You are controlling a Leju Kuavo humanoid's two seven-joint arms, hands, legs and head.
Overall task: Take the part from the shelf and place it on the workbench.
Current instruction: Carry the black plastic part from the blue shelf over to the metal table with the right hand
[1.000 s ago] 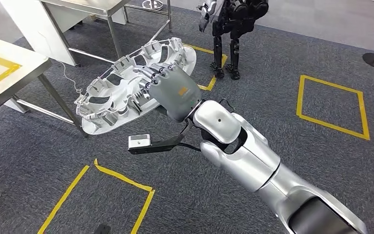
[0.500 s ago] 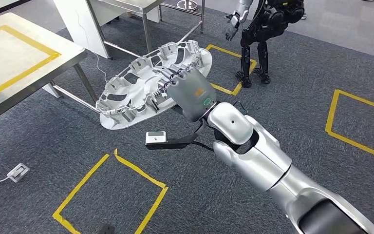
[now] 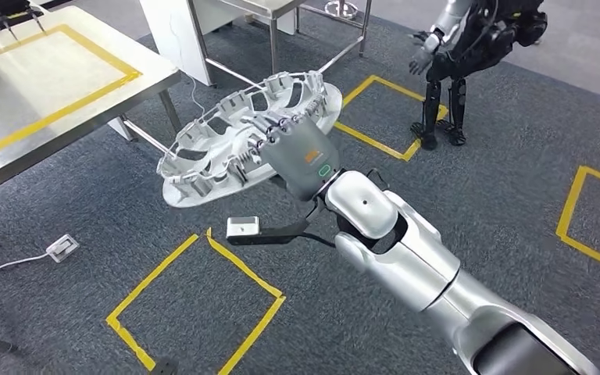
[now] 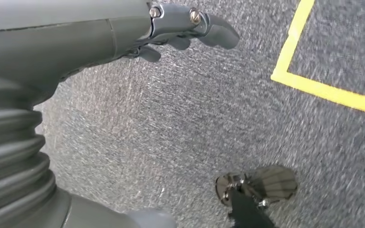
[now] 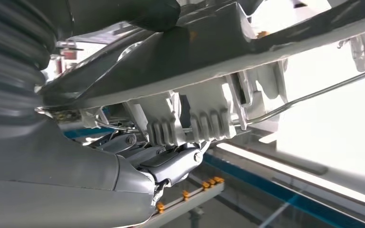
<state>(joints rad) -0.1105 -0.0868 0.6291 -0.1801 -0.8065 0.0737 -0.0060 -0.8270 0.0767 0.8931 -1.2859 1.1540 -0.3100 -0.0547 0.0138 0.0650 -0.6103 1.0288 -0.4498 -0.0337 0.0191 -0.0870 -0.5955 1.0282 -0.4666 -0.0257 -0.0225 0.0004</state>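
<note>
From the head view, the right hand (image 3: 301, 152) grips the part (image 3: 246, 141), a large white oval moulded piece with ribbed pockets and a wire along its rim, carried tilted in the air above the grey carpet (image 3: 86, 312). The steel workbench (image 3: 55, 86) (yellow tape rectangle on its top) stands nearby on the left, apart from the part. Another humanoid robot (image 3: 469, 55) stands beyond.

In the left wrist view, the left hand (image 4: 185, 31) hangs over carpet, fingers loosely apart, holding nothing.

In the right wrist view, the right hand's fingers (image 5: 171, 164) clasp the part's (image 5: 209, 114) ribbed clip.
</note>
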